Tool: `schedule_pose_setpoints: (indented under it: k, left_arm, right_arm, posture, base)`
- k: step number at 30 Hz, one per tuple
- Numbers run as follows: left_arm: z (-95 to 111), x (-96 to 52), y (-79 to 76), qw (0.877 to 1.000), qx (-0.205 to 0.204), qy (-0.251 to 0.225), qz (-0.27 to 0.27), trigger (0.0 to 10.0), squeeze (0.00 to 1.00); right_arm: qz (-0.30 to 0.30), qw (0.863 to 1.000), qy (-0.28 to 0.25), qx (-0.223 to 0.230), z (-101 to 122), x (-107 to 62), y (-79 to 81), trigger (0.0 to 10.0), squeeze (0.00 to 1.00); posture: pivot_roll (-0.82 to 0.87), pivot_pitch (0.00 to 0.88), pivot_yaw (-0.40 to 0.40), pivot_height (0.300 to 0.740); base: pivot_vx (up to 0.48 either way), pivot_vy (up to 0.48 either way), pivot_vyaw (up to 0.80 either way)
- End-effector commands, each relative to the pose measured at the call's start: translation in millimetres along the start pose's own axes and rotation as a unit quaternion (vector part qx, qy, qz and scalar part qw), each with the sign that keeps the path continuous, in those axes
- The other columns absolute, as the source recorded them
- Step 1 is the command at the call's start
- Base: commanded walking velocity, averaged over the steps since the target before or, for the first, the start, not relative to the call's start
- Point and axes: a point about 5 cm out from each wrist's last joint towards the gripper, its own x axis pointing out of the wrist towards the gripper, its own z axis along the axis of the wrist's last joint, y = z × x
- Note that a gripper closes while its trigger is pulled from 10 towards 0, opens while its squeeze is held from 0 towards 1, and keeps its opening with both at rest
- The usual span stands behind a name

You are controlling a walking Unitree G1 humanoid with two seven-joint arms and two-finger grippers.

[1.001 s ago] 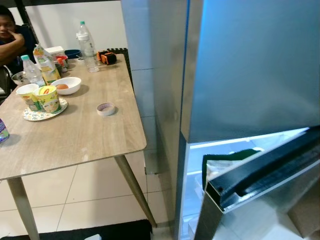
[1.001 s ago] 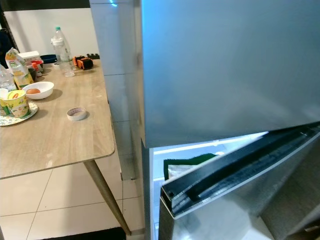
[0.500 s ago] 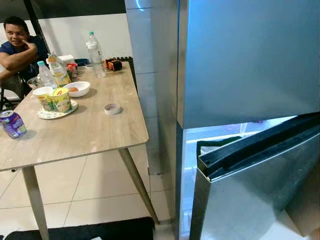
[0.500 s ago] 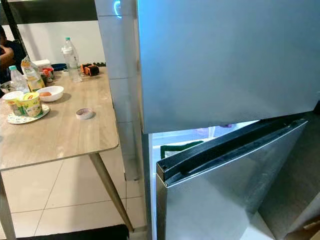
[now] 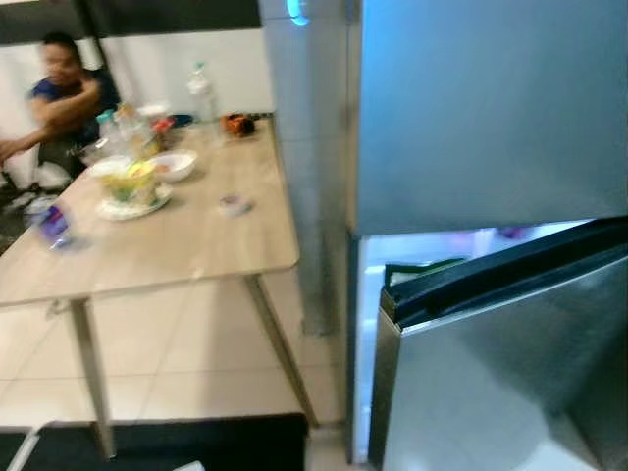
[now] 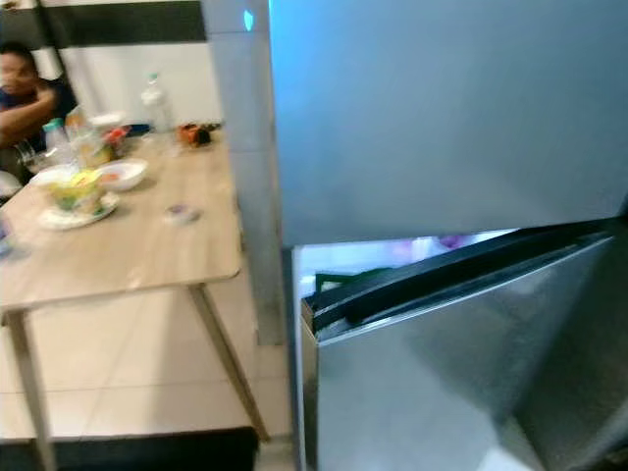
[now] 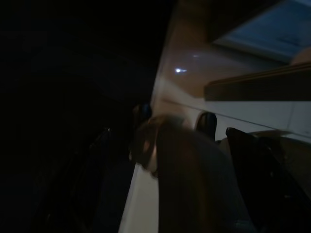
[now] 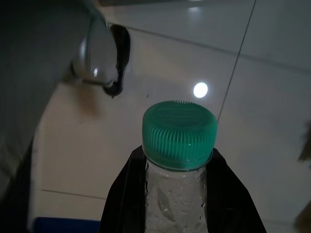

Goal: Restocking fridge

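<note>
My right gripper (image 8: 177, 167) is shut on the neck of a clear water bottle (image 8: 175, 204) with a green cap (image 8: 179, 133), held over pale floor tiles. The silver fridge stands on the right with its upper door (image 5: 491, 108) closed. Its lower door (image 5: 510, 363) is ajar and tilted outward, and a lit strip of the interior (image 5: 412, 250) shows behind it. A dark green item (image 5: 424, 267) lies just inside. My left gripper (image 7: 170, 160) sits in a very dark view beside a pale surface.
A wooden table (image 5: 196, 250) stands left of the fridge with a tall bottle (image 5: 203, 90), a white bowl (image 5: 175, 164), yellow cups (image 5: 130, 184), a can (image 5: 54, 224) and a tape roll (image 5: 234, 204). A person (image 5: 61, 93) sits at its far end. A dark mat (image 5: 157, 446) lies on the tiled floor.
The whole picture has shifted and blurred: the camera has drawn back, so more of the table, floor and person show. The lower fridge door stays ajar.
</note>
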Motion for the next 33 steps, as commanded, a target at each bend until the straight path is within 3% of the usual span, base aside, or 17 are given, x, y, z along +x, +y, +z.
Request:
schedule_pose_setpoints:
  k: [1, 15, 21, 29, 33]
  left_arm:
    - [6.8, 1.0, 0.0, 1.000, 0.009, -0.006, -0.001, 10.0, 0.00]
    - [5.4, 0.5, 0.9, 1.000, 0.011, -0.004, -0.001, 10.0, 0.00]
    - [5.9, 0.4, 1.2, 1.000, 0.011, -0.005, 0.000, 10.0, 0.00]
    - [9.8, 0.1, 3.7, 1.000, 0.019, -0.013, 0.008, 10.0, 0.00]
    - [11.7, -1.1, 7.1, 0.999, 0.025, -0.017, 0.009, 10.0, 0.00]
  right_arm:
    - [0.001, 1.000, 0.007, 0.006, -5.4, 0.0, 2.7, 10.0, 0.00]
    - [0.005, 1.000, 0.011, 0.000, -7.1, -0.1, 3.6, 10.0, 0.00]
    - [0.011, 1.000, 0.014, -0.008, -7.3, -0.1, 3.7, 10.0, 0.00]
    - [0.009, 1.000, 0.010, -0.004, -6.3, -0.1, 3.6, 10.0, 0.00]
    - [0.006, 1.000, 0.005, 0.001, -5.2, 0.0, 3.4, 10.0, 0.00]
  posture:
    - [-0.09, 0.000, 0.002, 0.734]
    - [-0.09, 0.000, 0.002, 0.734]
    - [-0.09, 0.000, 0.003, 0.734]
    - [-0.09, 0.000, 0.002, 0.734]
    - [-0.09, 0.000, 0.002, 0.734]
  base:
    - [-0.352, 0.000, 0.00]
    - [-0.345, 0.000, 0.00]
    - [-0.309, 0.000, -0.76]
    - [0.000, 0.000, -0.76]
    - [0.000, 0.000, 0.00]
